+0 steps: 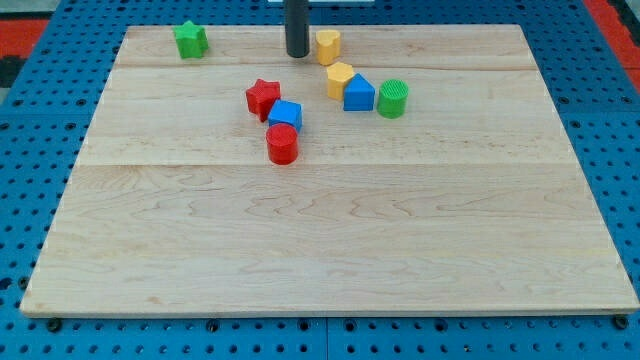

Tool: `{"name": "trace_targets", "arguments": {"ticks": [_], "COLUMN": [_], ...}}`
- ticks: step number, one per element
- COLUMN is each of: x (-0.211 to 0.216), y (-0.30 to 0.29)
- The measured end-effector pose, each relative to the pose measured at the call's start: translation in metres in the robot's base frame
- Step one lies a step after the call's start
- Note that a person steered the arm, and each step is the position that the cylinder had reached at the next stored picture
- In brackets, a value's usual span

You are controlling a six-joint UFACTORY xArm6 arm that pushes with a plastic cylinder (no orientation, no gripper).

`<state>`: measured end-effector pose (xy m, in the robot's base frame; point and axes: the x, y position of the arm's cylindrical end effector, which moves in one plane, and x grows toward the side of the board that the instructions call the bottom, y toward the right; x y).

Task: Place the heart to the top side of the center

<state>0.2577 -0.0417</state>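
- You see a pale wooden counter point(330, 250) resting on a blue pegboard point(20, 150) that frames it on every side.
- The dark rod comes down from the view's top edge, and my tip point(297, 54) sits on the counter near its top edge, a little to the view's left of the middle.
- The tool is a plain rod with nothing to open or close; it holds nothing and only pushes.
- Just to the view's right of my tip stands a yellow block point(328, 45); its shape is hard to read from here, though it may be the heart. You cannot tell whether the rod touches it; a thin gap seems to show.
- Below that, a second yellow block point(340, 79), which looks like a pentagon or hexagon, touches a blue block point(358, 94) with a peaked, house-like top.
- A green cylinder point(393, 98) stands just beside the blue block on the view's right.
- To the view's left of that group, a red star point(263, 97) sits against a blue cube point(285, 115), and a red cylinder point(282, 144) touches the cube from the view's bottom.
- A green star-like block point(190, 40) stands alone near the counter's top-left corner, well apart from the rest.
- All blocks lie in the upper half of the counter.
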Motion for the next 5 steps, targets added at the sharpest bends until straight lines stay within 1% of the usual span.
{"name": "trace_targets", "arguments": {"ticks": [1,2,3,4,5], "x": [0.025,0.018,-0.018,0.000,0.035], "y": [0.011,0.056,0.044,0.036,0.086]}}
